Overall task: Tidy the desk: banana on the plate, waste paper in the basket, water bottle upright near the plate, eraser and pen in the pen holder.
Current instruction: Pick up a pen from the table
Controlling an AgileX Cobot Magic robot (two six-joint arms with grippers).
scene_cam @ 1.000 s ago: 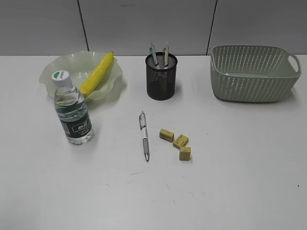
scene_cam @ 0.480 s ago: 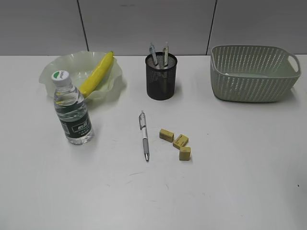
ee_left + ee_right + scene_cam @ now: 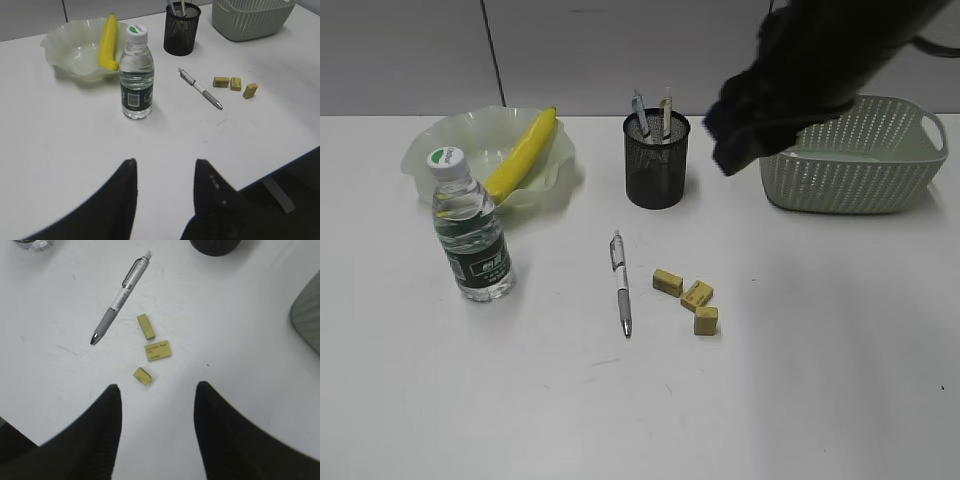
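On the white desk (image 3: 840,380), the banana (image 3: 523,154) lies in the pale green plate (image 3: 450,135). The water bottle (image 3: 470,226) stands upright in front of the plate. The black mesh pen holder (image 3: 657,160) holds two pens. A loose pen (image 3: 620,283) and three yellow eraser pieces (image 3: 692,299) lie mid-desk. The basket (image 3: 848,153) stands back right. The waste paper is not visible. My right arm (image 3: 800,70) is a dark blur above the basket; its gripper (image 3: 157,387) is open over the erasers (image 3: 155,347). My left gripper (image 3: 165,162) is open and empty above the near desk.
A grey wall runs behind the desk. The left wrist view shows the desk's front right edge (image 3: 295,157) and a dark floor below. The bottle (image 3: 136,75), plate (image 3: 65,37) and pen (image 3: 200,89) also show there.
My right arm has come into the exterior view at the upper right, above the basket. Nothing on the desk has moved.
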